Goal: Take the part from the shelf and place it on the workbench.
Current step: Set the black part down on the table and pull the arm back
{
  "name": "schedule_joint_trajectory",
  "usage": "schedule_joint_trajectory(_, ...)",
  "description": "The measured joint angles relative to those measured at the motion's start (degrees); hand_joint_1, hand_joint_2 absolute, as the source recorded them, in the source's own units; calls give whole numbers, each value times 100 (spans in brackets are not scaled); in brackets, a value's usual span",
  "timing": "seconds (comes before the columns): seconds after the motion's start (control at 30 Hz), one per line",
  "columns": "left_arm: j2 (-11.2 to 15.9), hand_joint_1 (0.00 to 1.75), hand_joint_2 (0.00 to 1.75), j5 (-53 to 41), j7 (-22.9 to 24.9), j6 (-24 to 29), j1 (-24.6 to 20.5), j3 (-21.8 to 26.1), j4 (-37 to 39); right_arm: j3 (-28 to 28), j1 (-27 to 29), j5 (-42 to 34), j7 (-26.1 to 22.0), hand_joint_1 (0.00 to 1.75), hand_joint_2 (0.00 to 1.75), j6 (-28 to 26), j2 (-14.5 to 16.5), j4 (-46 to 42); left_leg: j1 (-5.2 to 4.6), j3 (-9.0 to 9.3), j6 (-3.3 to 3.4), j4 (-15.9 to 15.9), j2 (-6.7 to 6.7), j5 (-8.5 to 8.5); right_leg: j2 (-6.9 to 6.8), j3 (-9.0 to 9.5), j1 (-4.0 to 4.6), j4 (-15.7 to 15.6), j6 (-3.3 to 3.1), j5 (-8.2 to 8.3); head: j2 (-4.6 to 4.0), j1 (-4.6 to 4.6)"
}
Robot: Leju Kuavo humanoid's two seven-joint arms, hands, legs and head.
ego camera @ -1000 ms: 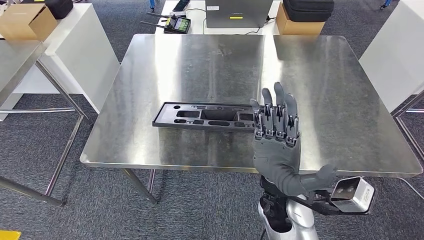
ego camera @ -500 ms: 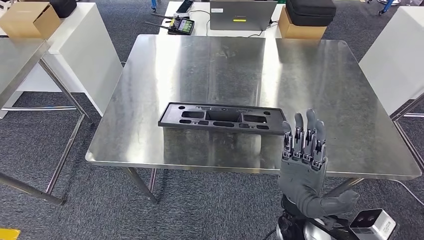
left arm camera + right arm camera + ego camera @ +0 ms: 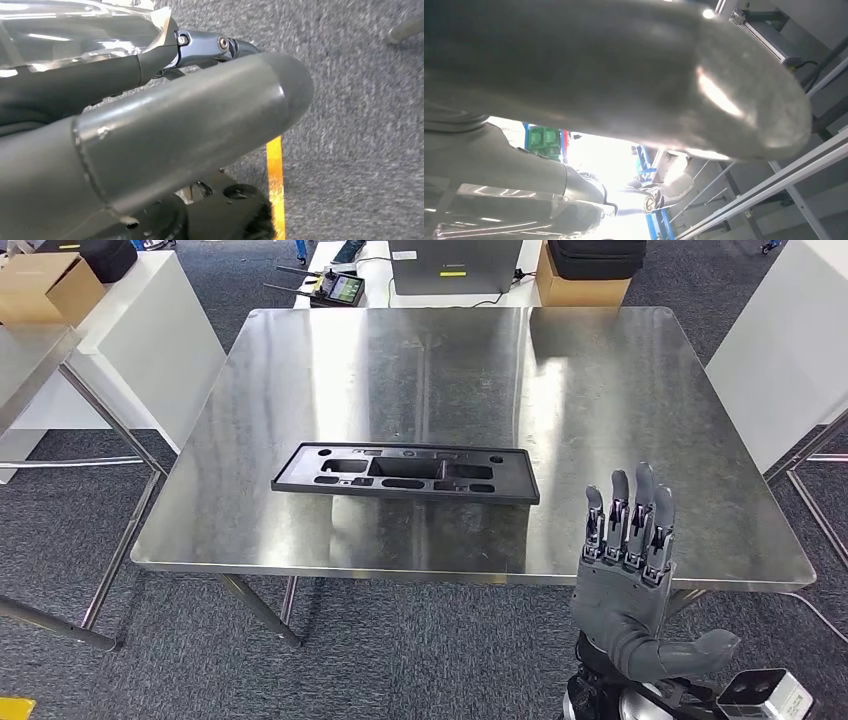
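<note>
Compared with a second ago, the right hand point(image 3: 630, 570) is sitting lower and further to the right, off the part point(image 3: 405, 473) it was covering at one end, and now at the near edge of the workbench point(image 3: 620, 400). Part of the whole picture's shift is coming from the camera, because the table and the background are sliding too. This hand is holding nothing — its fingers point(image 3: 628, 510) are standing straight up, close side by side, and the thumb is pointing out to the side.

Lying flat on the steel workbench, the long black part is resting near the front edge, well apart from the hand.

On the left wrist view, the left hand point(image 3: 150, 135) is showing a thick grey thumb above grey carpet with a yellow line point(image 3: 275, 190) — whether its fingers are apart or together I cannot tell.
</note>
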Motion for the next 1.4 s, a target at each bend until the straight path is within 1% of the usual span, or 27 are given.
schedule_joint_trajectory(0.03, 2, 0, 0, 0, 0, 0, 1, 0, 0, -2, 3, -1, 0, 0, 0, 0, 0, -1, -42, 30, 72, -63, -2, 109, 3, -29, 48, 0, -36, 24, 0, 0)
schedule_joint_trajectory(0.13, 22, 0, 0, -1, 6, -1, -14, -1, -7, -21, 12, -2, -1, 0, 0, 0, 6, -15, -219, 566, 401, -1067, -28, 608, 16, -80, 154, -5, -102, 107, 0, 24)
schedule_joint_trajectory(0.2, 47, 0, 0, -2, 25, -1, -25, -2, -21, -59, 24, -3, -2, 0, 0, 1, 26, -35, -320, 749, 539, -1441, -34, 748, 8, -90, 138, -20, -67, 172, 0, 49)
schedule_joint_trajectory(0.23, 54, 0, 0, -3, 47, -1, -29, -2, -27, -86, 29, -4, -1, 0, 0, 2, 43, -46, -345, 737, 551, -1463, -26, 798, 4, -92, 129, -41, -24, 216, 0, 52)
schedule_joint_trajectory(0.3, 62, 0, 0, -3, 90, -2, -39, -2, -33, -151, 32, -22, 5, 0, 0, 3, 74, -80, -342, 718, 550, -1600, -11, 955, 0, -121, 131, -83, 38, 273, 0, 24)
schedule_joint_trajectory(0.33, 61, 0, 0, -3, 107, -3, -46, -1, -34, -186, 28, -35, 11, 0, 0, 4, 80, -95, -317, 700, 546, -1680, 2, 1057, -1, -169, 144, -33, 44, 203, 0, 28)
schedule_joint_trajectory(0.37, 60, 0, 0, -3, 115, -4, -52, -1, -35, -221, 23, -48, 27, 0, 0, 4, 83, -106, -285, 667, 528, -1749, 19, 1159, -2, -245, 149, 126, 34, 39, 0, 42)
schedule_joint_trajectory(0.43, 57, 0, 0, -2, 123, -7, -56, 0, -36, -284, 18, -60, 71, 0, 0, 10, 83, -111, -254, 537, 492, -1789, 42, 1306, -7, -443, 90, 781, 27, -439, 0, 76)
schedule_joint_trajectory(0.5, 56, 0, 0, -2, 125, -12, -50, 0, -36, -326, 21, -65, 108, 0, 0, 17, 83, -112, -231, 385, 432, -1779, 65, 1416, -11, -505, 9, 1357, 128, -672, 0, 88)
schedule_joint_trajectory(0.53, 56, 0, 0, -2, 125, -14, -48, 0, -35, -338, 21, -67, 116, 0, 0, 19, 83, -111, -211, 320, 398, -1767, 74, 1464, -15, -403, -31, 1380, 217, -635, 0, 89)
schedule_joint_trajectory(0.6, 55, 0, 0, -2, 125, -15, -49, 0, -36, -360, 17, -68, 122, 0, 0, 22, 84, -112, -161, 195, 324, -1706, 82, 1533, -39, 106, -113, 792, 400, -435, 0, 91)
schedule_joint_trajectory(0.63, 57, 0, 0, -2, 125, -15, -50, 0, -39, -368, 12, -68, 123, 0, 0, 22, 85, -113, -147, 129, 287, -1656, 81, 1555, -52, 415, -130, 368, 453, -401, 0, 97)
schedule_joint_trajectory(0.67, 57, 0, 0, -2, 125, -15, -51, 0, -41, -375, 9, -68, 126, 0, 0, 23, 89, -114, -143, 68, 246, -1608, 80, 1577, -61, 630, -117, 38, 460, -398, 0, 97)
schedule_joint_trajectory(0.73, 59, 0, 0, 2, 121, -27, -49, 2, -44, -389, 5, -74, 134, 0, 0, 27, 96, -116, -154, -8, 170, -1542, 74, 1628, -61, 761, -68, -220, 403, -453, 0, 92)
schedule_joint_trajectory(0.8, 58, 0, 0, 7, 117, -47, -42, 6, -44, -400, 2, -86, 147, 0, 0, 31, 104, -115, -140, -39, 113, -1508, 66, 1650, -66, 691, -93, -209, 307, -408, 0, 75)
schedule_joint_trajectory(0.83, 58, 0, 0, 8, 116, -56, -38, 8, -44, -403, -3, -92, 156, 0, 0, 33, 114, -114, -125, -79, 91, -1437, 55, 1563, -71, 658, -115, -207, 238, -372, 0, 63)
schedule_joint_trajectory(0.9, 57, 0, 0, 7, 113, -64, -37, 11, -44, -409, -17, -99, 175, 0, 0, 39, 138, -114, -99, -264, 42, -977, 23, 1113, -82, 551, -142, -216, 78, -274, 0, 41)
schedule_joint_trajectory(0.97, 58, 0, 0, 7, 111, -68, -35, 11, -44, -415, -16, -105, 183, 0, 0, 45, 155, -114, -95, -499, 3, -232, -1, 620, -85, 407, -114, -213, -12, -167, 0, 21)
schedule_joint_trajectory(1.0, 60, 0, 0, 6, 111, -71, -32, 11, -44, -419, -8, -107, 185, 0, 0, 48, 160, -114, -92, -541, -8, 27, -8, 535, -85, 336, -105, -210, -21, -114, 0, 18)
schedule_joint_trajectory(1.03, 60, 0, 0, 4, 111, -78, -31, 11, -44, -423, 2, -110, 185, 0, 0, 51, 166, -114, -88, -492, -13, 108, -9, 575, -85, 267, -100, -206, -14, -60, 0, 16)
schedule_joint_trajectory(1.07, 61, 0, 0, 2, 111, -87, -32, 11, -44, -431, 13, -114, 186, 0, 0, 55, 174, -114, -80, -331, -12, -30, -9, 714, -81, 203, -101, -203, 5, -9, 0, 16)
schedule_joint_trajectory(1.13, 61, 0, 0, -4, 111, -101, -47, 11, -45, -450, 29, -122, 187, 0, 0, 64, 187, -115, -62, 237, -4, -777, -22, 978, -72, 105, -98, -197, 63, 87, 0, 11)
schedule_joint_trajectory(1.2, 61, 0, 0, -11, 111, -104, -66, 10, -46, -469, 28, -133, 189, 0, 0, 70, 196, -121, -74, 663, 17, -1439, -66, 1011, -69, 53, -81, -197, 149, 178, 0, 14)
schedule_joint_trajectory(1.23, 61, 0, 0, -15, 112, -106, -71, 10, -45, -476, 26, -136, 190, 0, 0, 73, 202, -125, -96, 722, 34, -1570, -86, 984, -71, 40, -71, -203, 197, 226, 0, 12)
schedule_joint_trajectory(1.3, 58, 0, 0, -26, 115, -112, -69, 9, -44, -495, 25, -141, 197, 0, 0, 76, 217, -129, -128, 649, 116, -1589, -82, 1049, -71, 15, -59, -215, 292, 302, 0, 19)
schedule_joint_trajectory(1.33, 54, 0, 0, -32, 119, -114, -74, 9, -44, -512, 27, -145, 205, 0, 0, 77, 224, -129, -139, 594, 170, -1597, -67, 1102, -68, -35, -58, -167, 305, 257, 0, 15)
schedule_joint_trajectory(1.4, 46, 0, 0, -42, 128, -118, -85, 9, -44, -555, 30, -153, 219, 0, 0, 77, 229, -129, -149, 455, 285, -1620, -31, 1233, -64, -213, -50, 222, 233, -106, 0, 32)
